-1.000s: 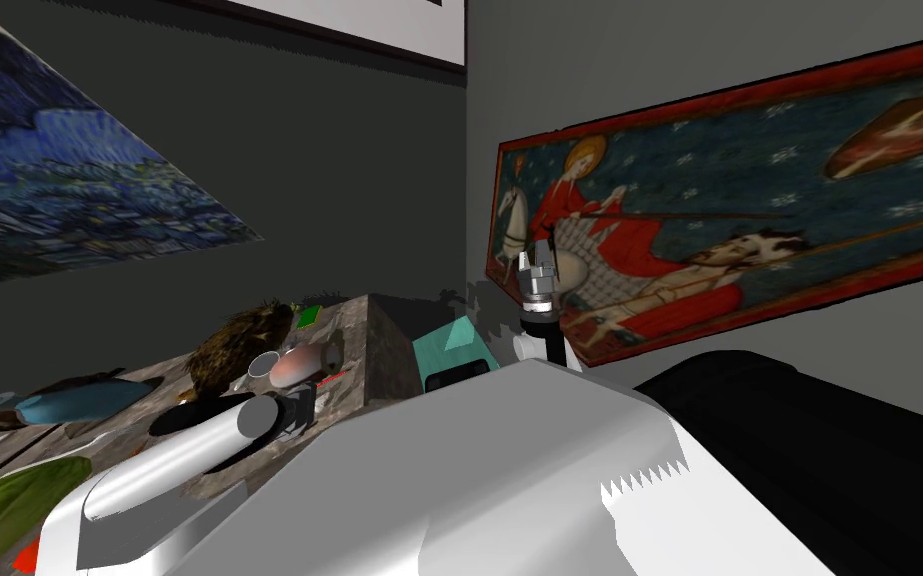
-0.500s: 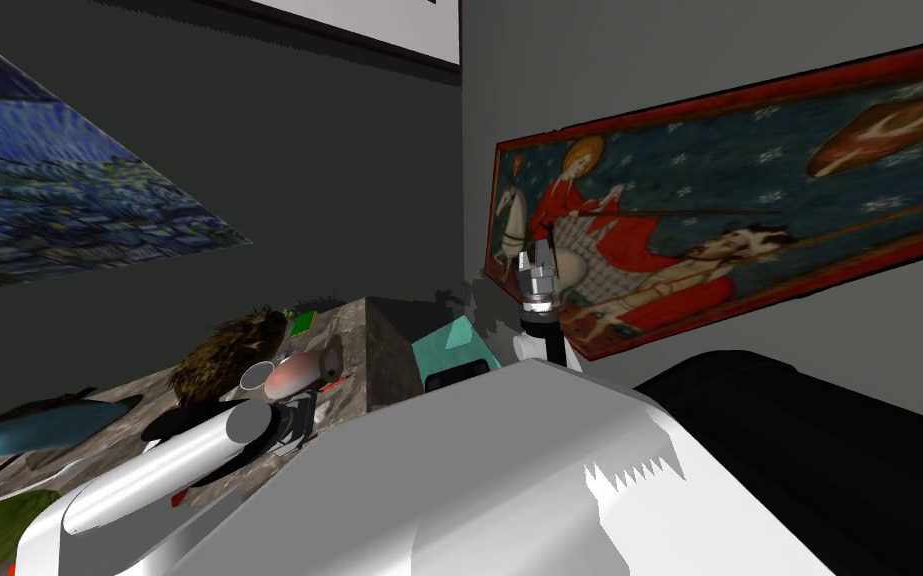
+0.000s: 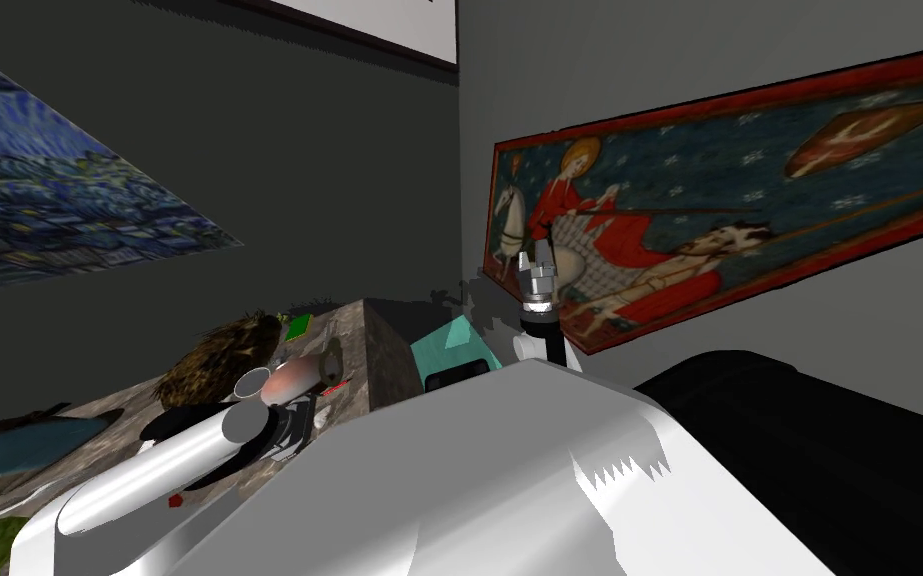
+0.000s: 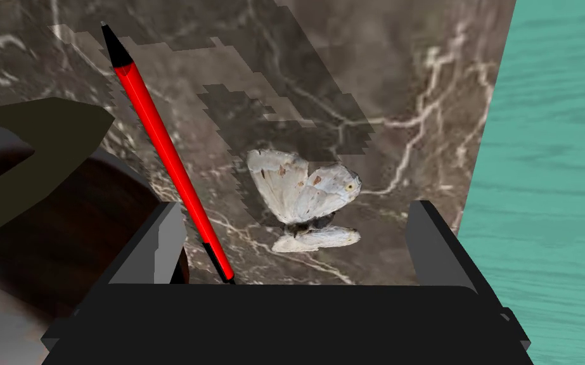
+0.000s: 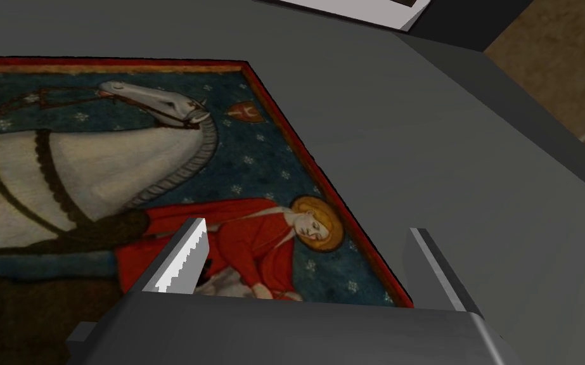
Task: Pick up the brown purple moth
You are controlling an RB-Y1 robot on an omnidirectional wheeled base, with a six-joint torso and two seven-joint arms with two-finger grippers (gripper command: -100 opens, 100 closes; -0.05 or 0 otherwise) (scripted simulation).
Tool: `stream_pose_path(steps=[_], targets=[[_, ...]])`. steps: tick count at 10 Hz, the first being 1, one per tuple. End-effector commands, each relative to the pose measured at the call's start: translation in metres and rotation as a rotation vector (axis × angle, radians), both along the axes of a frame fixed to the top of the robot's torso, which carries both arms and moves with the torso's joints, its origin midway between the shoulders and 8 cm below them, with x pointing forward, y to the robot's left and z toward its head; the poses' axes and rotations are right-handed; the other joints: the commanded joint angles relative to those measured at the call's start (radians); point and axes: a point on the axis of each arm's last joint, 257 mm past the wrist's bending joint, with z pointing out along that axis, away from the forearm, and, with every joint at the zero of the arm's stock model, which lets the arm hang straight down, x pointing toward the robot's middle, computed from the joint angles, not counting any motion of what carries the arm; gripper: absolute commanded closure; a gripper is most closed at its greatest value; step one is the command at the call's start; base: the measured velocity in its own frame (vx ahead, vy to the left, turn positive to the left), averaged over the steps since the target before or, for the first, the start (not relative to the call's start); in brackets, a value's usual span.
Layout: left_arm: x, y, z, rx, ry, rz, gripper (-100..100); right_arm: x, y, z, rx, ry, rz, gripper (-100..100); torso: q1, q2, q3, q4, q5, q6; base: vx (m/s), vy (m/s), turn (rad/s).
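1. Task item: the moth (image 4: 303, 199) renders as pale grey-white wings with small brown specks and a dark body, not visibly brown or purple. It lies on the marbled brown table top (image 4: 379, 82), near the edge beyond which a teal wood-grained surface (image 4: 551, 190) appears.
2. Left gripper (image 4: 297, 214): the fingers are spread wide and hold nothing. The moth sits between them, apart from both and just ahead of the dark gripper body.
3. Neighbours: a red pen (image 4: 164, 146) lies on the table top just beside the moth, on the side away from that edge. Its near end passes inside one finger. A dark brown rounded object (image 4: 63, 222) sits beyond the pen.
4. Right gripper (image 3: 537, 268): raised upright off the table, well apart from the work, with its fingers spread and empty.
5. Handling, as judged: the moth is likely very light, thin and fragile, and the wings are the weak part. The upper wings stand partly raised, giving some height to pinch.
6. Hold point, as judged: take it low across the dark body, where the wings meet, and close gently. A grip on the wing tips alone risks slipping or crushing.
7. Risk, as judged: the pen lies in the closing path of one finger and could be swept against the moth, so shifting the hand toward the table edge seems advisable
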Motion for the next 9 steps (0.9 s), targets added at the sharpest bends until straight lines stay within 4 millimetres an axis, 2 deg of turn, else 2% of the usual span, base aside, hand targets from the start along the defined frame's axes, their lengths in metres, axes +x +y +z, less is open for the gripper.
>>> stream_pose_path(steps=[1, 9], targets=[[0.003, 0.006, -0.003, 0.000, -0.001, 0.012, -100, 0.000, 0.000, 0.000, 0.000, 0.000, 0.000, 0, 0.000, 0.000, 0.000, 0.000, 0.000, 0.000, -0.073, -0.007, -0.097], [0.022, 0.044, -0.020, 0.003, -0.005, 0.107, -100, 0.000, 0.000, 0.000, 0.000, 0.000, 0.000, 0, 0.001, 0.001, 0.001, 0.000, 0.001, 0.000, -0.077, -0.023, -0.114]])
